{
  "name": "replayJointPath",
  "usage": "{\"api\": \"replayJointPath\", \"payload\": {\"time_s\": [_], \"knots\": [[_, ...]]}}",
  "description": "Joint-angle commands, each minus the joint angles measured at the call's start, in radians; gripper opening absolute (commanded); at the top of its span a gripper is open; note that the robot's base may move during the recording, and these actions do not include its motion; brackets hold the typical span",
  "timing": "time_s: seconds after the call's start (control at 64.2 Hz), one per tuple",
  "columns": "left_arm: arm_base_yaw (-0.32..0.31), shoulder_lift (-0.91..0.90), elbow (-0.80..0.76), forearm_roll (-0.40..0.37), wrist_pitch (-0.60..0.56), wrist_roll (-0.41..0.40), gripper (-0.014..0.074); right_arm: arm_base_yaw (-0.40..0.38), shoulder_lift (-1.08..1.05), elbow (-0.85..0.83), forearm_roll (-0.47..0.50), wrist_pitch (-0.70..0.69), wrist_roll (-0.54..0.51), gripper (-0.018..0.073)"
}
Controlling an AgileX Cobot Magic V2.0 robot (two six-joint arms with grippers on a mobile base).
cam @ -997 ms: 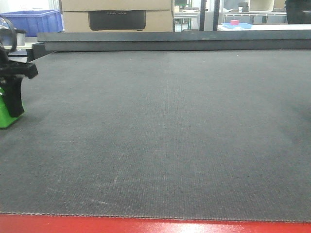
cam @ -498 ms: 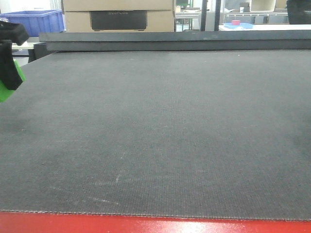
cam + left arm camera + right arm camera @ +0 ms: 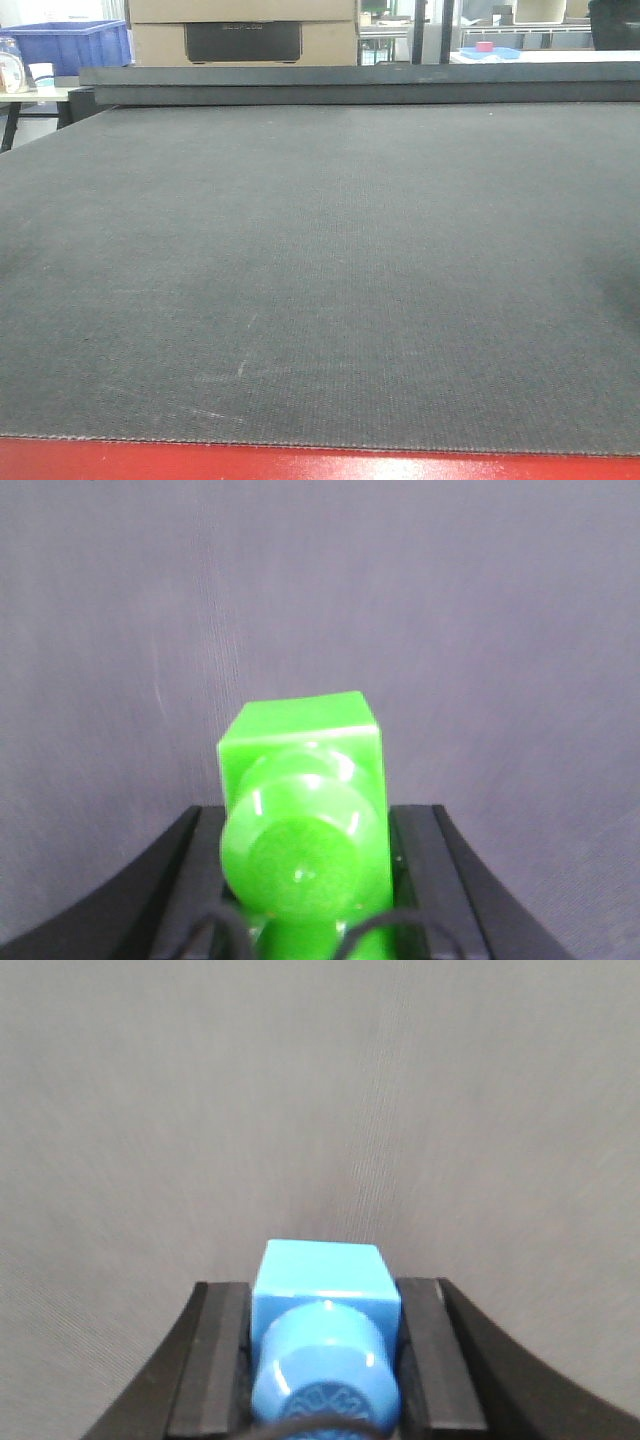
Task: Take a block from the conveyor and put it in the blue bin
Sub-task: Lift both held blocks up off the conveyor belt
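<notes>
The bright green block (image 3: 300, 740) fills the lower middle of the left wrist view, stud toward the camera, with my left gripper (image 3: 310, 825) shut on it above the dark grey conveyor (image 3: 420, 600). In the right wrist view my right gripper (image 3: 322, 1305) is shut on a blue block (image 3: 322, 1270) over the belt (image 3: 300, 1090). Neither gripper shows in the front view, where the belt (image 3: 320, 260) lies bare. The blue bin (image 3: 65, 42) stands far back at the left, beyond the belt.
A red frame (image 3: 300, 466) edges the belt's near side. Cardboard boxes (image 3: 240, 25) stand behind the far end. A white cup (image 3: 42, 74) sits on a table by the bin. A small red object on a blue tray (image 3: 485, 47) is at the back right.
In the front view the left gripper with the green block rose from the belt at the left edge and has gone out of view.
</notes>
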Motion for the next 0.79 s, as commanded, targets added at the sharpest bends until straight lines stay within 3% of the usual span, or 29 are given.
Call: {"api": "replayJointPath", "payload": {"time_s": [0.0, 0.311, 0.779], "knots": [[-0.006, -0.103, -0.001, -0.011, -0.011, -0.005, -0.0111, 0.000, -0.061, -0.063, -0.003, 0.047, -0.006, -0.0153], [-0.006, -0.323, -0.001, -0.011, -0.005, -0.005, -0.0111, 0.017, -0.113, -0.276, -0.003, 0.175, -0.006, -0.0153], [-0.006, -0.400, -0.001, 0.024, -0.017, -0.005, -0.0111, 0.048, -0.276, -0.287, -0.003, 0.147, -0.006, -0.0153]]}}
